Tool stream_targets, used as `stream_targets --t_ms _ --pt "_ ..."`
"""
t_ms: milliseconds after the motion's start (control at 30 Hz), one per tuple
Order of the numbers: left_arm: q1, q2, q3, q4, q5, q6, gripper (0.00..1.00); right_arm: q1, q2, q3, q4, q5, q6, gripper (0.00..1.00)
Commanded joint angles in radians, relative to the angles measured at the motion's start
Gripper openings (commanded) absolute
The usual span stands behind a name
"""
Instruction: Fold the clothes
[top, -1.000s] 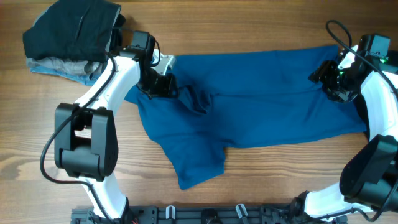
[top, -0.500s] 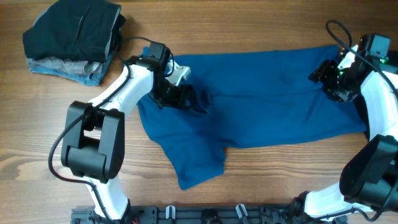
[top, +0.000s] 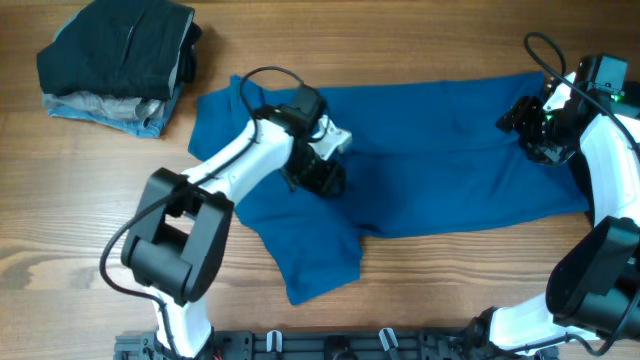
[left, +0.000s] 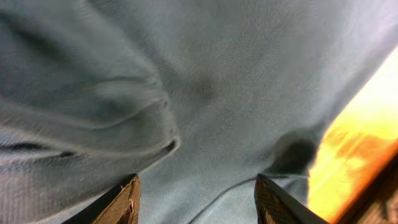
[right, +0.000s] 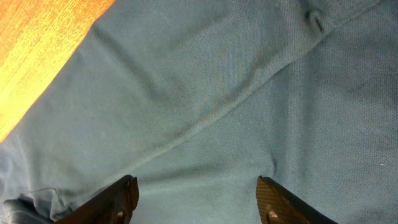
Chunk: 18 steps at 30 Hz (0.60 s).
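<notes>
The clothes, a royal-blue shirt (top: 440, 170), lie spread across the wooden table from left to right, with one flap hanging toward the front edge. My left gripper (top: 324, 176) hovers over the shirt's left-middle part. In the left wrist view its jaws (left: 199, 205) stand open, with only flat blue knit (left: 217, 93) and a seam line between them. My right gripper (top: 530, 125) is over the shirt's far right end, near the back edge. Its jaws (right: 199, 202) are also open above smooth fabric (right: 217, 93), gripping nothing.
A stack of folded garments (top: 115, 60), black on top with grey and pale blue beneath, sits at the back left corner. Bare wood (top: 470, 290) shows in front of the shirt. Both arms' bases stand at the front edge.
My left gripper has travelled right across the shirt from its left edge toward the middle, and its jaws have opened. The bunched fold it dragged now lies flatter. The right arm has stayed put.
</notes>
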<state>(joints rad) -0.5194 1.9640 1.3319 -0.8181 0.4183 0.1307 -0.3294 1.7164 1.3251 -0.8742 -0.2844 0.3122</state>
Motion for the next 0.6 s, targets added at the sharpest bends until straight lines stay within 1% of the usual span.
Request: stream_targets --t_ms 0,133,167,333,367,433,467,500,567 --pt "-0.035 0.013 -0.01 0.042 -0.117 0.019 0.55 -0.003 -0.007 -0.002 0.002 -0.013 0.002 0.65" --pt "-0.041 0.019 -0.01 0.06 -0.176 0.019 0.53 -0.003 -0.007 -0.002 -0.002 -0.013 0.002 0.65" --pt "-0.041 0.023 -0.01 0.073 -0.19 0.019 0.5 -0.003 -0.007 -0.002 -0.002 -0.013 0.002 0.66" --pt "-0.041 0.036 -0.01 0.127 -0.193 0.019 0.47 -0.003 -0.007 -0.002 -0.005 -0.013 0.002 0.65" --pt "-0.041 0.036 -0.01 0.13 -0.193 0.019 0.44 -0.003 -0.007 -0.002 -0.006 -0.013 0.002 0.65" --pt "-0.041 0.036 -0.01 0.131 -0.193 0.019 0.31 -0.003 -0.007 -0.002 -0.01 -0.013 0.002 0.66" --pt "-0.041 0.037 -0.01 0.131 -0.193 0.02 0.28 -0.003 -0.007 -0.002 -0.011 -0.013 0.002 0.66" --pt "-0.041 0.039 -0.01 0.131 -0.193 0.02 0.27 -0.003 -0.007 -0.002 -0.011 -0.013 0.002 0.66" --pt "-0.042 0.047 -0.01 0.13 -0.193 0.02 0.29 -0.003 -0.007 -0.002 -0.011 -0.013 0.002 0.66"
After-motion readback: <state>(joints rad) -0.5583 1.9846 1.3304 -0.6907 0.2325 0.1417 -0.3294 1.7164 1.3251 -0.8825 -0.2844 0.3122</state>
